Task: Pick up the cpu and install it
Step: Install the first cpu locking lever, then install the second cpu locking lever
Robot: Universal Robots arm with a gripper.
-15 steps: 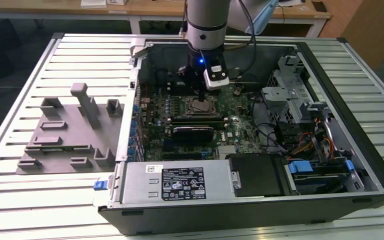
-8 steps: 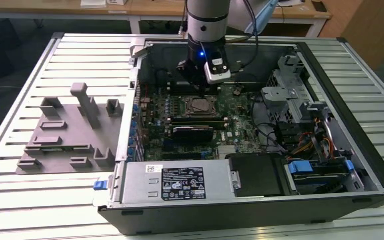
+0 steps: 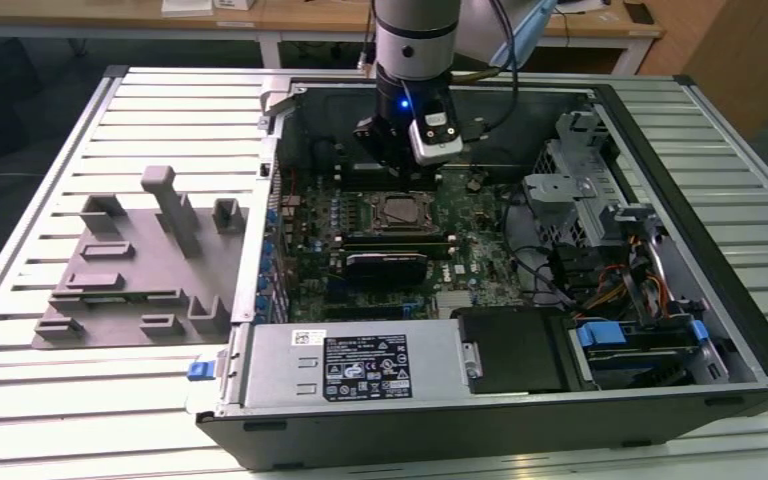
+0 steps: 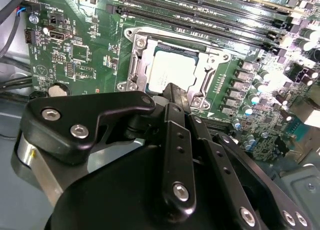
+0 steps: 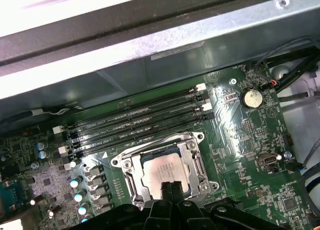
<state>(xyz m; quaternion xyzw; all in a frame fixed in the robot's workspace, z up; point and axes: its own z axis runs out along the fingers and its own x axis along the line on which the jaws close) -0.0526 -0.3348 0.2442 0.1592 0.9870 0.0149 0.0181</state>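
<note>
The arm (image 3: 415, 30) is a fat silver-grey tube with a darker grey band near the wrist, and there's a little blue light glowing on the black wrist section under it. A white box-shaped module (image 3: 436, 137) is strapped on the side, and black cables run off behind. In the second wrist view the gripper (image 4: 172, 92) is all matte black: chunky linkage bars with round silver screws at the pivots, plus rows of tiny holes down the fingers (image 4: 176, 140). There's a silver ring with a yellowish edge at its base.
</note>
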